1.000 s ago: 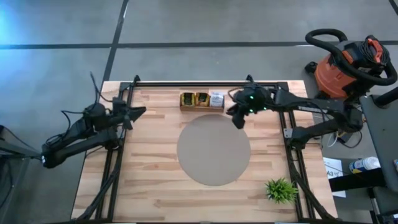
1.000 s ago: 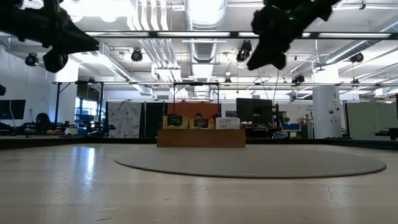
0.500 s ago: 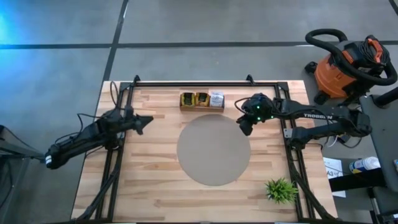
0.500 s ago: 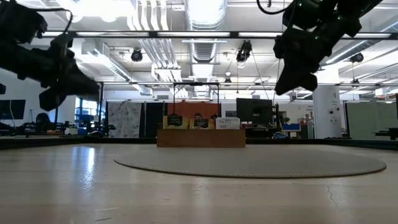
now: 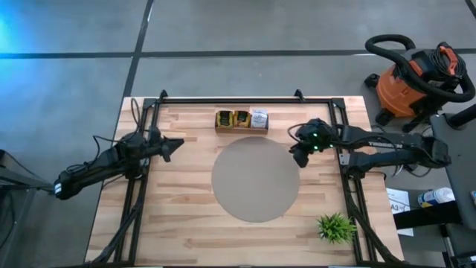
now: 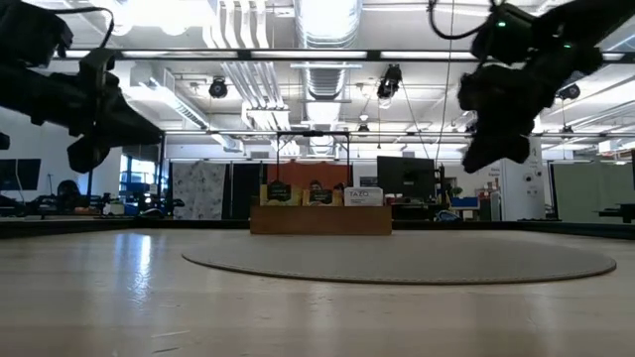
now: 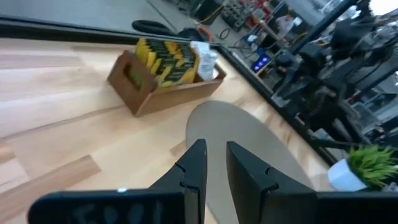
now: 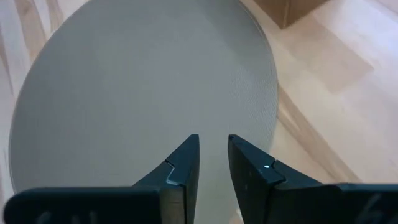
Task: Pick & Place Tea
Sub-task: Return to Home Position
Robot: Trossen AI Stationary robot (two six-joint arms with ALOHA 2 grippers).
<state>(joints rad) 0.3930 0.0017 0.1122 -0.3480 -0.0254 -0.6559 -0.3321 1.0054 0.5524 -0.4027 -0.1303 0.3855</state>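
The tea (image 5: 241,118) is a row of yellow packets with a white one at one end. They stand upright in a brown wooden tray (image 7: 133,79) at the middle of the table's far edge. A grey round mat (image 5: 255,179) lies in the table's middle. My left gripper (image 7: 215,148) hovers over the table's left part, pointing toward the tray, its fingers a little apart with nothing between them. My right gripper (image 8: 212,142) hangs over the mat's far right rim (image 5: 296,158), tilted down, its fingers also a little apart with nothing between them.
A small green plant (image 5: 336,227) stands at the near right corner. Black frame rails (image 5: 245,99) run along the table's far, left and right sides. An orange shop vacuum (image 5: 416,74) stands on the floor beyond the far right corner.
My left gripper has sunk a little over the table's left part and then kept still. My right gripper has drawn away from the tray toward the table's right edge and gone down, and now hangs over the mat's far right rim.
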